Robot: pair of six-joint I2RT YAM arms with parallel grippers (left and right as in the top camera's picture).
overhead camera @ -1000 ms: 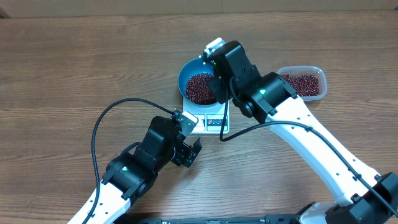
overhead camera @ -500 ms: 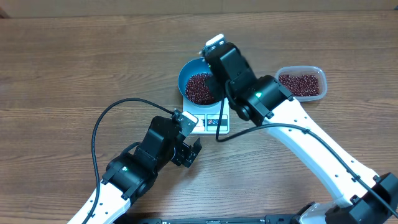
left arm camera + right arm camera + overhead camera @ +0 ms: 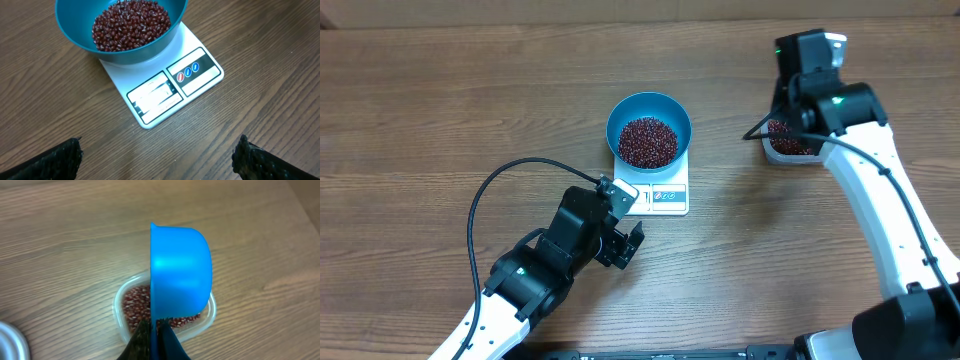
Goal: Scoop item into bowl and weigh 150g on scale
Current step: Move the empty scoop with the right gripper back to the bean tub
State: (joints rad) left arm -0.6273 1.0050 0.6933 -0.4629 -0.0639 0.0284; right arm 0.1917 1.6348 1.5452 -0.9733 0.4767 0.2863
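Many beans [image 3: 648, 141] fill the bowl [image 3: 617, 115] on the scale [image 3: 670, 197], the left gripper [image 3: 157, 152] gaping nearby, the right gripper [image 3: 155, 332] clenching a blue scoop [image 3: 180, 270], seemingly above the tub [image 3: 119, 302].

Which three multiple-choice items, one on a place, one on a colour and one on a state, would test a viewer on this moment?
1. Where does the teal bowl stand?
A. on the bare tabletop
B. on the white scale
C. held in the air

2. What colour is the scoop held by the right gripper?
A. bright blue
B. red
C. white

3. How is the left gripper?
A. shut on the bowl
B. shut on the scoop
C. open and empty

Answers: 1 B, the scale's display edge shows from under the bowl. 2 A, the right wrist view shows it bright blue. 3 C, its jaws stand far apart with nothing between them.
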